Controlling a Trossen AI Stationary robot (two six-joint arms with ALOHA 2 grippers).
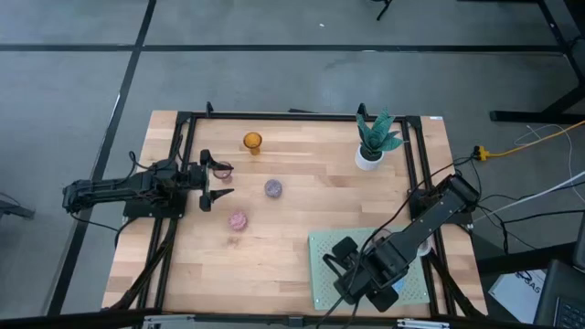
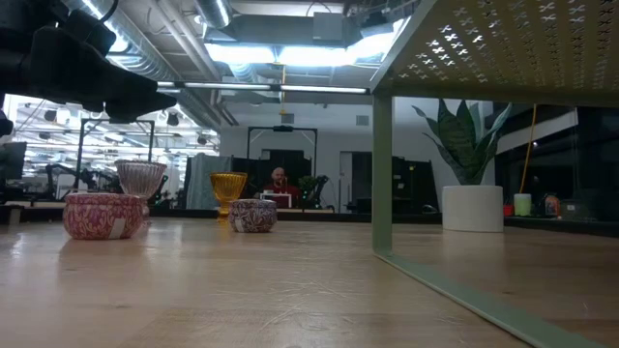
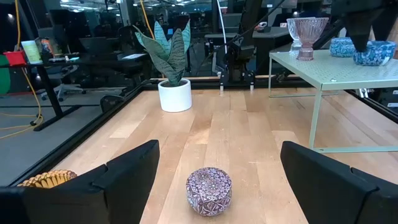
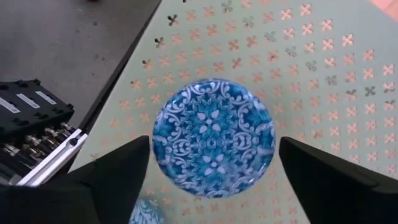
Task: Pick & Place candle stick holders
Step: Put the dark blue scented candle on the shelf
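Hovering over the pale green stand (image 1: 322, 274) at the worktop's near right corner, the right gripper (image 4: 211, 180) spreads wide above a blue patterned holder (image 4: 212, 137), not holding it. Over the worktop's left side, the left gripper (image 3: 214, 180) gapes wide too, the purple holder (image 3: 209, 191) beyond its fingertips, untouched; pink (image 1: 238, 220) sits nearer, amber (image 1: 252, 142) towards the far edge. Risk, I'd say: a skewed close nudges the small cup off-centre and it slips. No readable writing on the worktop.

Dark jointed arms (image 1: 119, 192), black cables
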